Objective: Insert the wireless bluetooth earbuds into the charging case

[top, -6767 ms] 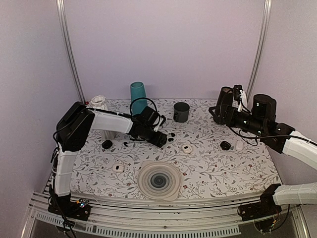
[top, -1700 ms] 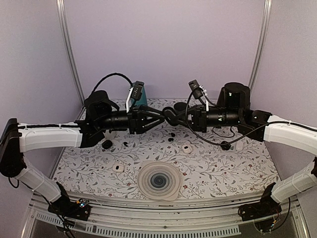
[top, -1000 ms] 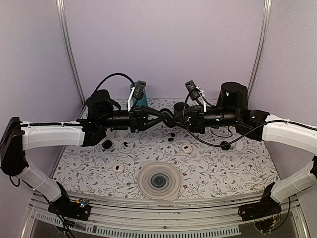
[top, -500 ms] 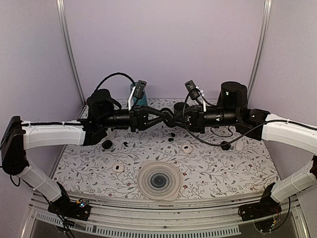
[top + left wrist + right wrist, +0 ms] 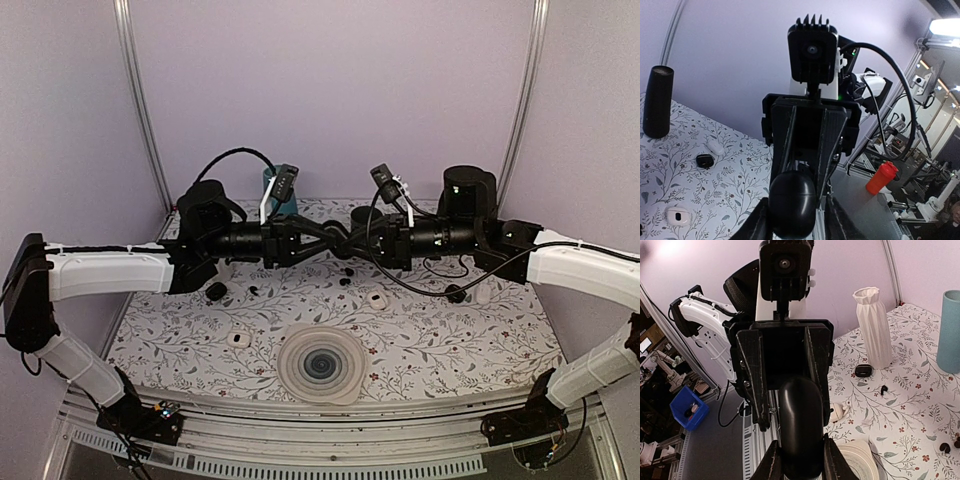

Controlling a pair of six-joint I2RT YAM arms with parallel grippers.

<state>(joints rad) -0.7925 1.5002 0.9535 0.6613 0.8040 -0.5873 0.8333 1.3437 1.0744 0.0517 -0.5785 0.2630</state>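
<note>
Both arms meet in mid-air above the back of the table. A black oval charging case (image 5: 341,238) hangs between them. My right gripper (image 5: 801,462) is shut on the case (image 5: 801,425), with both pads pressed to its sides. My left gripper (image 5: 797,225) straddles the other end of the case (image 5: 792,202); one finger touches it and the other stands off with a visible gap. Two tiny black earbuds (image 5: 346,275) lie on the floral cloth below the grippers, and they also show in the right wrist view (image 5: 943,447).
A ridged round disc (image 5: 320,364) sits at the front centre. Small white cases (image 5: 377,298) (image 5: 238,339) and black cases (image 5: 216,291) (image 5: 456,293) lie scattered. A teal cup (image 5: 281,196), a dark cup (image 5: 364,216) and a white vase (image 5: 873,325) stand at the back.
Both arms stay joined at the case. The left gripper has crept slightly right over it, and its jaws have drawn closer together.
</note>
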